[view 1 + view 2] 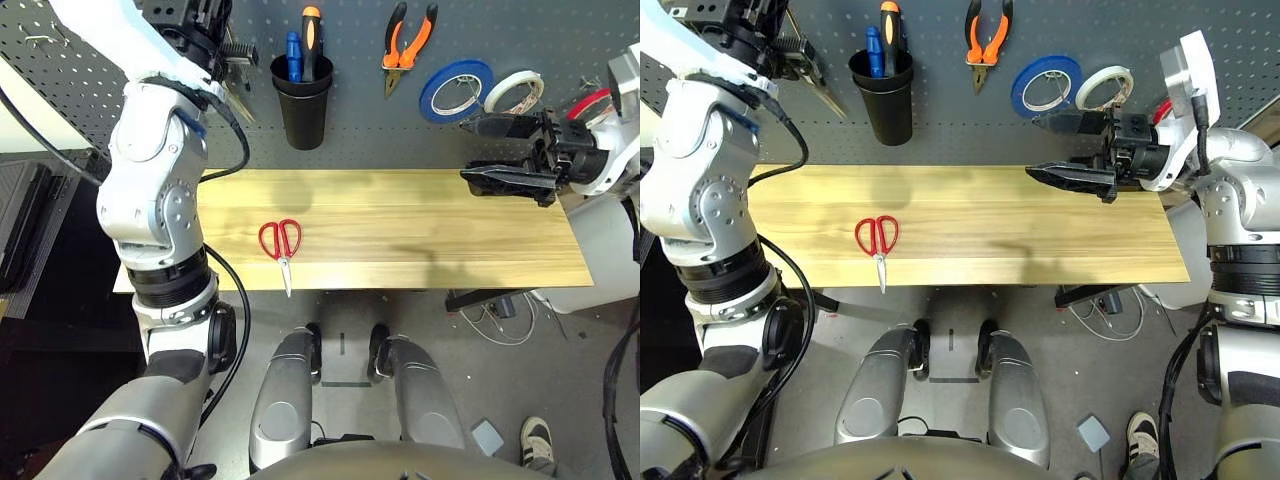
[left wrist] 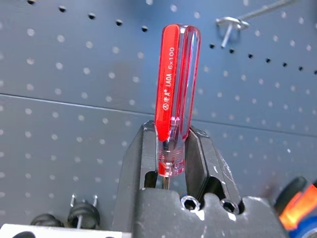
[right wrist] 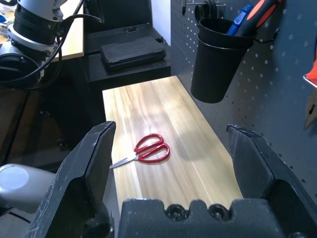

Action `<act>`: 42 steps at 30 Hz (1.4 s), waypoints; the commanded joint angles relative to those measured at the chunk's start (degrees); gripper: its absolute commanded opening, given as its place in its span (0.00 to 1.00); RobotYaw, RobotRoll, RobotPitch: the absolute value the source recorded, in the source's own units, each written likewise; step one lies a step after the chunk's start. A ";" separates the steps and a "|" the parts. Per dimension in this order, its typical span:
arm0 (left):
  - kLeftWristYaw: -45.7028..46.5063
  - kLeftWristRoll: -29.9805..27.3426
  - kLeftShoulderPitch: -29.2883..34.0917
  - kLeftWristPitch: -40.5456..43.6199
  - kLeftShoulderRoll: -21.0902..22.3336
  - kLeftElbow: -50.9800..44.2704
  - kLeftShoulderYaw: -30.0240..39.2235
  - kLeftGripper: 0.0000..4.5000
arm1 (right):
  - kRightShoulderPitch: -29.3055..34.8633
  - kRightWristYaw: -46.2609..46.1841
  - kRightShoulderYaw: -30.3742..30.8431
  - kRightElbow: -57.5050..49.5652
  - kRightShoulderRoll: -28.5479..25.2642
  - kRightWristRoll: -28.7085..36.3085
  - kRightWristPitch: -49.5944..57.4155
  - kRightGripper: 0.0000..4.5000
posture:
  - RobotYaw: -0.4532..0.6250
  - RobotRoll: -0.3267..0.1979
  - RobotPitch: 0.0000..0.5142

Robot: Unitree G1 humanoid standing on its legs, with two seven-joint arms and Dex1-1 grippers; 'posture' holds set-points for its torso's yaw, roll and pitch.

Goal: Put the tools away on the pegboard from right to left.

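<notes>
Holding the red-handled screwdriver [image 2: 176,96] by the base of its handle, left claw [image 2: 171,163] is clamped on it up against the pegboard [image 1: 500,130], handle standing clear above the fingers, presumably so the shaft can drop into the black cup [image 1: 302,100]. Cup sits just to the right of that claw and already has a blue-handled and an orange-and-black-handled tool in it, so the opening looks tight. Right claw [image 1: 500,150] hangs over the bench's [image 1: 450,240] right end, jaws wide apart, holding nothing, likely parked out of the way. Orange-and-black pliers [image 1: 408,42] already hang on the board; blue tape roll [image 1: 455,88] and white tape roll [image 1: 514,91] hang beside them. Red-handled scissors [image 1: 281,245] lie flat on the bench near its front edge, well apart from both claws, looks like the last tool to go up.
</notes>
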 commanded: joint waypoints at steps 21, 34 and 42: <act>2.77 2.23 -2.56 -18.30 -8.49 17.71 -5.35 0.18 | 0.22 -3.12 -0.81 -1.62 0.84 0.24 -0.29 1.00 | 0.38 0.62 0.42; 1.50 5.71 0.61 -21.47 -8.60 24.37 -8.27 0.75 | 1.06 -5.23 -1.19 -1.20 3.00 -0.23 -1.62 1.00 | 0.37 0.62 0.43; -2.46 5.28 5.83 -12.03 -2.74 12.96 -8.93 1.00 | 3.36 -7.62 -1.09 -2.95 6.14 0.13 -2.94 1.00 | 0.39 0.62 0.44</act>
